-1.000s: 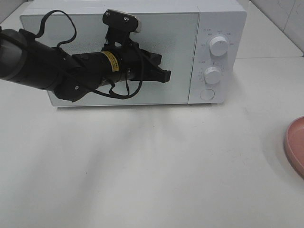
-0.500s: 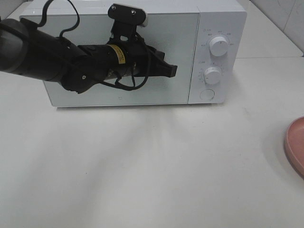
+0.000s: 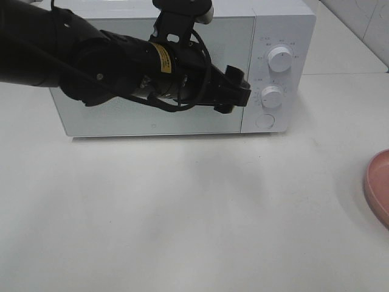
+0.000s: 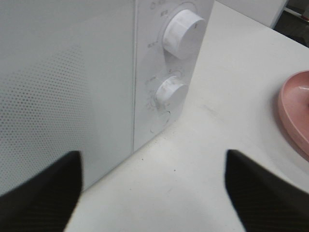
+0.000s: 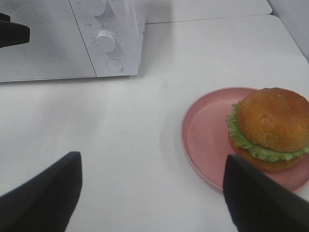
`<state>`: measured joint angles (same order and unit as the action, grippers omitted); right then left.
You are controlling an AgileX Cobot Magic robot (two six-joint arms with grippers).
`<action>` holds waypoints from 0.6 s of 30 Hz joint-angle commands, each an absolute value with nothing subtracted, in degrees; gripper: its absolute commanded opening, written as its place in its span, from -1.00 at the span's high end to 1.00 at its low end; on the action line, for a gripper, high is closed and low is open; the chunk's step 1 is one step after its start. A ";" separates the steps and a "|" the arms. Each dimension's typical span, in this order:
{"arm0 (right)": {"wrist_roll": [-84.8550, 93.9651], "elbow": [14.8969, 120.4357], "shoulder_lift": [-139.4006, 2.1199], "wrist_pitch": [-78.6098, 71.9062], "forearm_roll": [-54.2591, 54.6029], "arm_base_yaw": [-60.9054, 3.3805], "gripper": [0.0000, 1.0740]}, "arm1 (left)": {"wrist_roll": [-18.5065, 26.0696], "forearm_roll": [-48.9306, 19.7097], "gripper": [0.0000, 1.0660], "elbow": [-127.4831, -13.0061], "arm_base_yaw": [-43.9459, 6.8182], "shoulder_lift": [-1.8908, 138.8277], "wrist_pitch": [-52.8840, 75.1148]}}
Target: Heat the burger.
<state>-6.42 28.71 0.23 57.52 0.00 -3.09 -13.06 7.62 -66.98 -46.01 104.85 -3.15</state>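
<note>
The burger (image 5: 270,128) has a golden-brown bun, lettuce and a dark patty, and sits on a pink plate (image 5: 207,140) to the right of the white microwave (image 3: 182,121). The microwave door is closed. My left gripper (image 3: 241,92) is open and empty, held in front of the door's right edge, close to the lower knob (image 3: 272,96). In the left wrist view the left gripper (image 4: 153,193) points at the seam between door and control panel (image 4: 169,92). My right gripper (image 5: 152,195) is open and empty above the table, left of the plate. It is out of the exterior view.
The upper knob (image 3: 279,58) and a round button (image 3: 265,120) are on the microwave panel. Only the plate's rim (image 3: 378,188) shows at the right edge of the exterior view, and it also appears in the left wrist view (image 4: 292,116). White table (image 3: 182,213) lies in front.
My left arm has swung right across the microwave door and risen a little. Its gripper has gone from the door's middle to the door's right edge by the knobs.
</note>
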 commanded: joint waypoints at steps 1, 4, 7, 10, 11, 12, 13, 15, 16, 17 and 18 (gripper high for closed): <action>-6.82 28.59 1.83 57.30 0.00 -2.75 -0.41 | -14.27 6.59 -0.88 -66.98 -47.21 101.64 3.32; -6.76 28.59 1.83 57.30 0.00 -2.75 -0.41 | -14.67 5.21 -0.88 -66.98 -47.33 98.61 12.03; -6.76 28.59 1.83 57.30 0.00 -2.75 -0.41 | -14.67 4.47 -0.88 -66.98 -47.33 97.86 14.55; -6.70 28.59 1.83 57.30 0.00 -2.75 -0.41 | -14.61 3.67 -0.88 -66.98 -47.33 94.77 24.64; -6.70 28.59 1.83 57.30 0.00 -2.75 -0.41 | -14.61 3.67 -0.88 -66.98 -47.33 93.91 27.27; -6.70 28.59 1.83 57.30 0.00 -2.75 -0.41 | -14.61 3.67 -0.88 -66.98 -47.33 93.91 27.27; -6.70 28.59 1.83 57.30 0.00 -2.75 -0.41 | -14.61 3.04 -0.87 -66.98 -47.33 92.42 32.43; -6.70 28.59 1.83 57.30 0.00 -2.75 -0.41 | -14.38 2.86 -0.86 -66.98 -47.33 90.99 37.36; -6.70 28.59 1.83 57.30 0.00 -2.75 -0.41 | -14.32 2.98 -0.86 -66.98 -47.33 90.30 39.08; -6.70 28.59 1.83 57.30 0.00 -2.75 -0.41 | -14.32 2.98 -0.86 -66.98 -47.33 90.30 39.08; -6.70 28.59 1.83 57.30 0.00 -2.75 -0.41 | -14.84 3.32 -0.85 -66.98 -46.47 89.21 43.03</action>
<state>-6.42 28.71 0.23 57.52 0.00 -3.09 -14.32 3.55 -66.98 -46.52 89.84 41.14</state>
